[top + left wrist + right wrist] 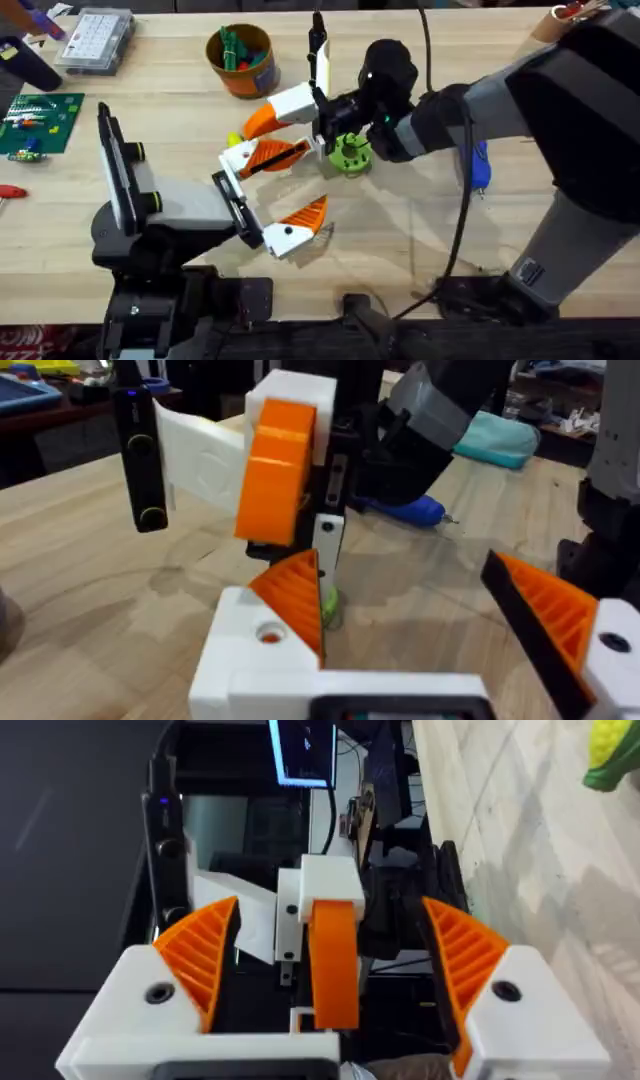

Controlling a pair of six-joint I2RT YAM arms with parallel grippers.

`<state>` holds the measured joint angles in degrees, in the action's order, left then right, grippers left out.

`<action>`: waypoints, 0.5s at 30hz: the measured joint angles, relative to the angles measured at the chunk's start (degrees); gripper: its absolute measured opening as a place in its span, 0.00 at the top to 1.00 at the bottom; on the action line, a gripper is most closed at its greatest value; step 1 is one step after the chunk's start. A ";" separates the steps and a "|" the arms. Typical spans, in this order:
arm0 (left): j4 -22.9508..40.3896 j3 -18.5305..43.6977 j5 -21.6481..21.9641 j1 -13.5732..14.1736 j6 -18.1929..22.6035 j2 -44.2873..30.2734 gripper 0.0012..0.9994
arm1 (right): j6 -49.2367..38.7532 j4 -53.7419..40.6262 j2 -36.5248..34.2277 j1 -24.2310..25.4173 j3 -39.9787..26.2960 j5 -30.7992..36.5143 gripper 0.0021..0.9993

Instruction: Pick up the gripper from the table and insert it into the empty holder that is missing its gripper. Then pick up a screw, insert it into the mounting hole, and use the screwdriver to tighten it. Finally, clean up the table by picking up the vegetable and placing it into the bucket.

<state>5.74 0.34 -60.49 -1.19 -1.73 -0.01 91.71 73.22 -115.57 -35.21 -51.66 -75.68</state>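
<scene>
My right gripper (330, 910) is turned on its side and open. Both its white holders (115, 1010) carry orange ribbed pads (200, 955), so I cannot tell which pad is the task's gripper. From overhead its upper holder (295, 100) and pad (262, 120) show. My left gripper (315, 177) faces it, open, with one finger (335, 960) reaching between the right fingers. Neither holds anything. The blue screwdriver (481, 165) lies partly under the right arm. A yellow-green vegetable (235, 140) lies by the left gripper. The orange-brown bucket (240, 60) stands behind. The screw is out of view.
A green round part (350, 152) sits under the right wrist. At the back left are a clear parts box (95, 40) and a green circuit board (35, 120). A tan cup (562, 20) stands at the back right. The bucket holds green and red items.
</scene>
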 joint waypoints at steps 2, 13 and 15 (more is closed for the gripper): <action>0.00 0.00 -0.01 0.00 -0.01 0.00 0.01 | -0.24 -0.06 0.07 0.26 0.00 0.09 0.00; 0.02 0.00 -0.17 0.00 0.00 0.00 0.01 | -15.51 -18.68 10.54 7.00 -0.30 1.04 0.00; 0.02 0.00 -0.21 0.00 0.01 0.00 0.01 | -21.45 -28.70 13.24 8.93 -0.67 1.16 0.00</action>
<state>5.76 0.34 -60.69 -1.19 -1.72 -0.01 70.26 44.52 -102.32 -26.28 -52.33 -74.52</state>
